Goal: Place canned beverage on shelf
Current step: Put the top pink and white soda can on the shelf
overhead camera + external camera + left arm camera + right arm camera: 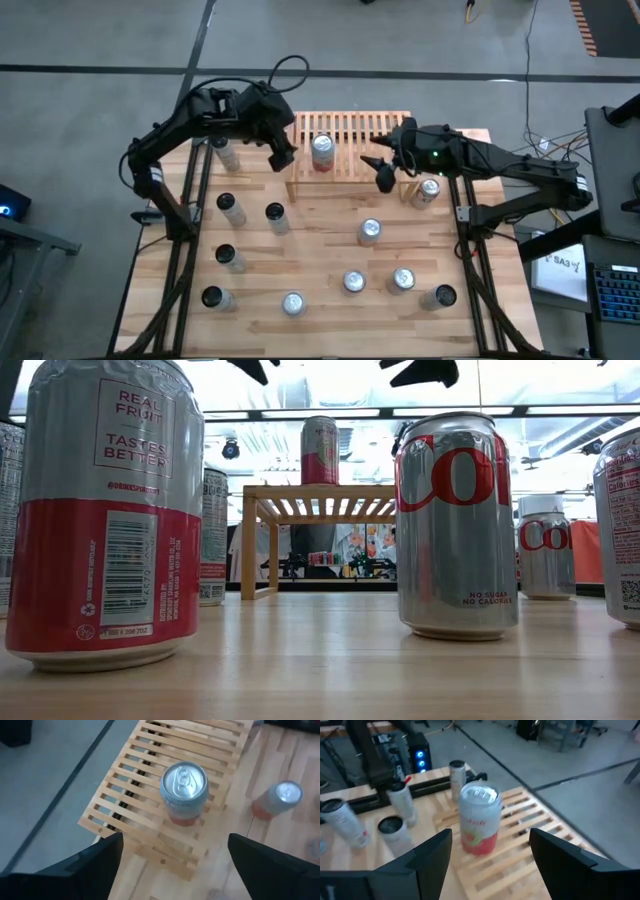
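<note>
From above, my left gripper (pixel 284 155) hangs spread wide and empty over the left end of the small slatted light-wood shelf (pixel 385 130), which sits at the far edge of the wooden tabletop (pixel 320 235). One silver-topped, red-and-white beverage can (pixel 322 149) stands upright on the slats near that end, apart from my fingers; I judge it set there so the rest of the rack stays free. My right gripper (pixel 383 172) hovers off the shelf's right front, parted and holding nothing. Other cans stand scattered across the tabletop.

At table height, the can (pixel 320 450) stands alone on the shelf (pixel 320 493), nothing beneath it.

Through my left wrist, the can (pixel 184 792) stands upright on the slats (pixel 130 805), between and beyond my two wide dark fingers (pixel 95 862).

Through my right wrist, the same can (pixel 479 817) stands on the slats (pixel 530 850), ahead of my parted fingers (pixel 427 857).
</note>
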Motion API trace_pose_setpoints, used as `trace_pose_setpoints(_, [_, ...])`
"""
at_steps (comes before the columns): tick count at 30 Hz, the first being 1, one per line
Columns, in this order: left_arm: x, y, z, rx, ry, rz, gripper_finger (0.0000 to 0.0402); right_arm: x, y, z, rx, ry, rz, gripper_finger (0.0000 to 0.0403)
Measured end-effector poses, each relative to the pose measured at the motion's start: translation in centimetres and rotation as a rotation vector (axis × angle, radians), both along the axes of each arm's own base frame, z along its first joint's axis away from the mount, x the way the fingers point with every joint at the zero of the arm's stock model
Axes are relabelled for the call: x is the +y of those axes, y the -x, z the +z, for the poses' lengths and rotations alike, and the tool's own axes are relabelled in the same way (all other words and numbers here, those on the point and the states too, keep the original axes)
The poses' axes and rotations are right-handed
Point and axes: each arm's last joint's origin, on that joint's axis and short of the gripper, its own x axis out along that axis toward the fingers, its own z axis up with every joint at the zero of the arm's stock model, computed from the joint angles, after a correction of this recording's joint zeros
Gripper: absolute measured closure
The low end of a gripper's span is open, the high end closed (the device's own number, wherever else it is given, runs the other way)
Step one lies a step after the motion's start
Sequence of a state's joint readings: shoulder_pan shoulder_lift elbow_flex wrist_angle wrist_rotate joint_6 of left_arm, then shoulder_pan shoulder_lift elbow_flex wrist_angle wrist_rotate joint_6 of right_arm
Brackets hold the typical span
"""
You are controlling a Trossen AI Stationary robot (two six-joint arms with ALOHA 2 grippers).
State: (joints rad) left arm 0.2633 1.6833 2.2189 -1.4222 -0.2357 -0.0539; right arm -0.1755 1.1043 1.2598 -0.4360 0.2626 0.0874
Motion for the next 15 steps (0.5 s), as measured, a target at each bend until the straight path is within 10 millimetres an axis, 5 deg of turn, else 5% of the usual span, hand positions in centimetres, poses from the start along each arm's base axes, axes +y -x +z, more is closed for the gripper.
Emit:
trace_pose_setpoints(6, [0.5, 1.1, -1.9, 0.015, -0.06, -0.049, 0.0125, -1.8, -1.0, 0.6, 0.013, 0.101, -0.026, 0.0142])
trace_pose_setpoints(15, [0.9, 2.8, -7.0, -0.215, -0.132, -0.061, 0.0242, -5.1, -3.1, -0.7, 0.035, 0.177, -0.148, 0.0142])
